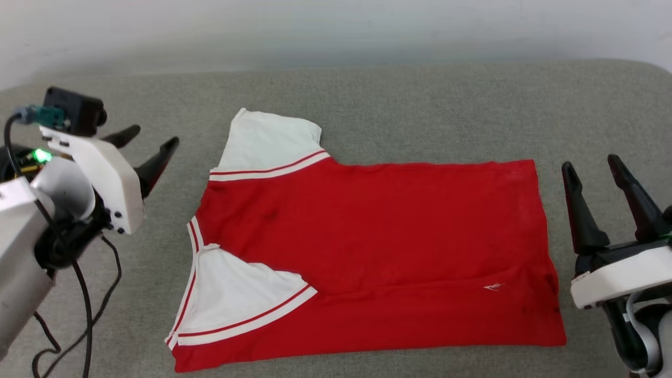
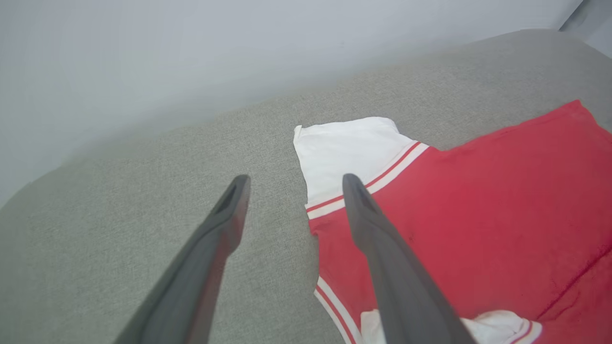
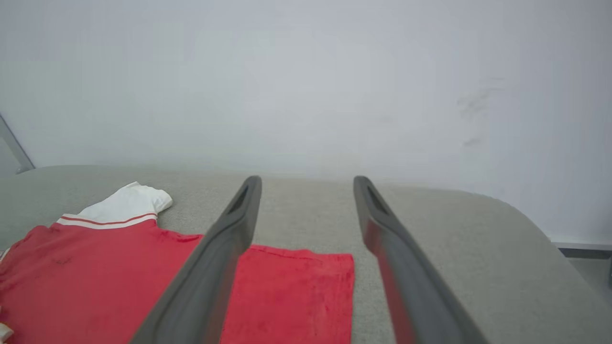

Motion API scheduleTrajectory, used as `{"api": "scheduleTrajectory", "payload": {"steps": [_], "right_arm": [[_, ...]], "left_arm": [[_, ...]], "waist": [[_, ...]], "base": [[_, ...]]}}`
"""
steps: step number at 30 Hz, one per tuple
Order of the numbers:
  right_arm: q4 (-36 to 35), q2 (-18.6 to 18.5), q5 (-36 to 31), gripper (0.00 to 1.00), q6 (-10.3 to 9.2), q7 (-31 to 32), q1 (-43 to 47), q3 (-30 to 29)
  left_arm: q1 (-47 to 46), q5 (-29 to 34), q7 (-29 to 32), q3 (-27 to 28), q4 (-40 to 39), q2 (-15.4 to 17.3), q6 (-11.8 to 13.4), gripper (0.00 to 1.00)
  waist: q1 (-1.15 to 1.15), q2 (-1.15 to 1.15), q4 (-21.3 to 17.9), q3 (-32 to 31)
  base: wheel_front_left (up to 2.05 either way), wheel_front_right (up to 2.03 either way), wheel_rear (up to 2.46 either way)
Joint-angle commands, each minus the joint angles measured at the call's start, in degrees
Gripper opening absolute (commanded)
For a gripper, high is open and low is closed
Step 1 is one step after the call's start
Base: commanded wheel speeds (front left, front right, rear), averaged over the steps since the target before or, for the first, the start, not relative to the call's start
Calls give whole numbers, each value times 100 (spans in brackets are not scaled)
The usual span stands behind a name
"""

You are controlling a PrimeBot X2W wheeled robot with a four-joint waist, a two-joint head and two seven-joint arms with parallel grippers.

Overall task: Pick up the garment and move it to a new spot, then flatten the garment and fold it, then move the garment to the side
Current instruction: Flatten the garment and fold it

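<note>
Red garment (image 1: 378, 252) flat on grey cushion (image 1: 420, 105) btwn L pincer (image 1: 155, 134) & R pincer (image 1: 590, 163), jaws apart on both

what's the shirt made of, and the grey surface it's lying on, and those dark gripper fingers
Shirt: looks like soft knit fabric, maybe cotton or a blend, matte; it lies limp with shallow creases.
Grey surface: seemingly woven upholstery cloth, matte; fine weave texture, rounded padded edge.
Fingers of the right gripper: dark moulded plastic or rubber, slight sheen; which one is unclear.
</note>
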Motion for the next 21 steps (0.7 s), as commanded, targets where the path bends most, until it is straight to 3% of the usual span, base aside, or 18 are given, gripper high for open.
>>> {"api": "scheduleTrajectory", "payload": {"steps": [1, 4, 9, 15, 21], "right_arm": [[-43, 42, -40, 100, -5, -16, -60, 17], [-305, 350, -278, 100, -5, -109, -82, 197], [-600, 534, -480, 100, -5, -125, -191, 411], [-753, 629, -622, 100, -5, -134, -360, 537], [-798, 705, -657, 100, -5, -205, -515, 639]], "left_arm": [[-79, 14, 26, 25, 23, -5, -14, 100], [-685, -31, 606, -10, 335, -81, -210, 100], [-1556, -57, 1680, -148, 566, -29, -392, 100], [-2513, -305, 3045, -212, 797, -82, -458, 100], [-3162, -271, 3785, -288, 1074, -115, -463, 100]], "waist": [[0, 0, -168, 235], [0, 0, -375, 693], [0, 0, -597, 1317], [0, 0, -769, 1943], [0, 0, -929, 2384]], "base": [[0, 0, 0], [0, 0, 0], [0, 0, 0], [0, 0, 0], [0, 0, 0]]}}
